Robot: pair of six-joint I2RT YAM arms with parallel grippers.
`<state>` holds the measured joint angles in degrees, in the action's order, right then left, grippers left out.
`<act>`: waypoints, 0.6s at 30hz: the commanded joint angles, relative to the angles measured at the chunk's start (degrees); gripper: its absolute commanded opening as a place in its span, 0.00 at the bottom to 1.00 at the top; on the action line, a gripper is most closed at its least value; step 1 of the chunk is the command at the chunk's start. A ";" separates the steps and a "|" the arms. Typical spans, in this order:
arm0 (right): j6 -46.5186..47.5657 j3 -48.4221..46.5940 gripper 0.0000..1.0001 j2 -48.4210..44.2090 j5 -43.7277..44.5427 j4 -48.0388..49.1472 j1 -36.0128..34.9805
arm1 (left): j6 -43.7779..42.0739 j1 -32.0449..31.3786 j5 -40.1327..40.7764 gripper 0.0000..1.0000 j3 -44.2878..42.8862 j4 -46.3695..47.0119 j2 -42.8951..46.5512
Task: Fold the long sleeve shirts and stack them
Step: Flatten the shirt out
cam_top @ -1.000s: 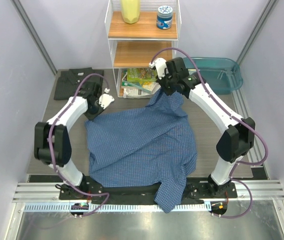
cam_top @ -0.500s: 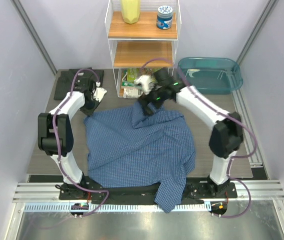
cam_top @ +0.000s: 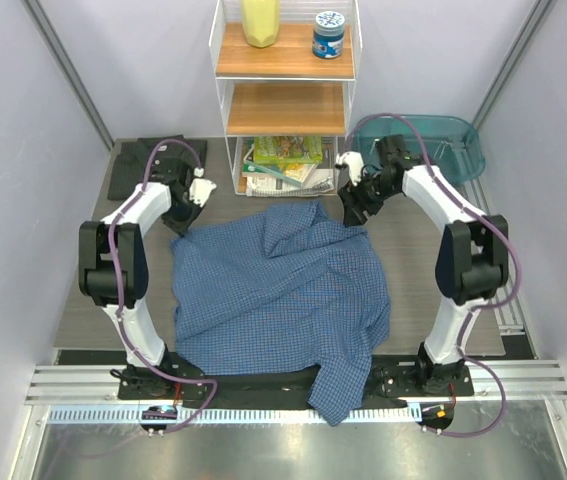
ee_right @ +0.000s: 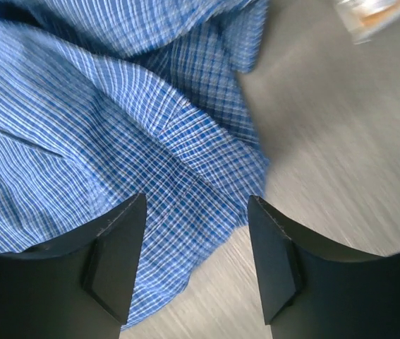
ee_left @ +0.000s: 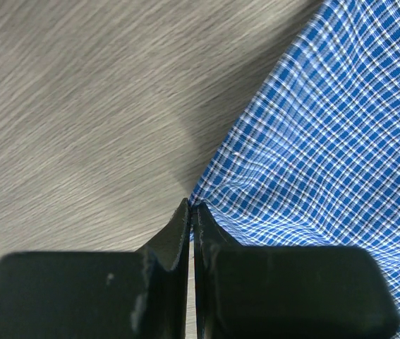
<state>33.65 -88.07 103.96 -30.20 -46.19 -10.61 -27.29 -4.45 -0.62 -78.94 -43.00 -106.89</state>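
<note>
The blue check shirt [cam_top: 278, 290] lies spread over the middle of the table, one part hanging over the near edge. My left gripper [cam_top: 179, 222] is shut on its far-left corner; in the left wrist view the cloth [ee_left: 326, 141] runs taut into the closed tips [ee_left: 191, 205]. My right gripper [cam_top: 355, 208] stands open just above the shirt's far-right edge. The right wrist view shows the cloth [ee_right: 115, 106] below the spread fingers [ee_right: 196, 201], with nothing between them. The dark grey shirt [cam_top: 141, 165] lies folded at the back left.
A white shelf rack [cam_top: 285, 95] stands at the back centre, holding a yellow container [cam_top: 260, 20], a blue-lidded jar [cam_top: 329, 33] and magazines [cam_top: 283, 165] at the bottom. A teal tub [cam_top: 433, 150] sits at the back right.
My right gripper has let go of the raised far part of the blue shirt, which has dropped into a rumpled fold. The right arm swung left and then back right. My left gripper shifted slightly back-left.
</note>
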 commanded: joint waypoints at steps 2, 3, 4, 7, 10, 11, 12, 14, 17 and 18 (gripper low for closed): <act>11.68 -6.92 0.67 6.06 -3.55 -3.45 -0.99 | -1.45 0.40 -1.84 0.00 -1.66 -0.77 -0.16; 12.66 -8.85 0.67 6.95 -3.47 -3.99 -1.08 | -1.45 0.40 -1.93 0.00 -1.75 -0.85 -0.25; 13.54 -9.83 0.68 8.70 -3.21 -4.43 -1.25 | -1.45 0.40 -2.01 0.00 -1.92 -1.11 -0.33; 17.67 -12.82 0.69 11.60 -2.24 -6.53 -2.48 | -1.54 0.32 -2.01 0.00 -2.71 -1.82 -1.12; 22.33 -15.28 0.70 13.19 -1.45 -10.04 -3.89 | -1.89 0.32 -1.58 0.00 -3.15 -2.17 -1.57; 23.21 -15.81 0.70 14.07 -1.10 -10.66 -4.24 | -2.24 0.32 -1.49 0.00 -3.15 -2.26 -1.74; 25.04 -17.21 0.70 14.51 -0.92 -11.54 -5.11 | -2.33 0.32 -1.40 0.00 -3.07 -2.26 -1.74; 26.64 -18.53 0.70 15.82 -0.74 -14.69 -5.82 | -2.51 0.40 -1.22 0.00 -3.15 -2.26 -1.92; 28.05 -20.12 0.70 16.62 -0.39 -16.21 -7.32 | -2.33 0.40 -1.40 0.00 -3.07 -2.26 -2.18; 27.62 -20.47 0.70 16.80 -0.39 -15.60 -7.67 | -2.24 0.40 -1.40 0.00 -3.15 -2.09 -2.35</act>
<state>57.21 -105.60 120.09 -30.70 -58.17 -16.80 -28.99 -4.45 -1.37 -80.14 -44.64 -108.92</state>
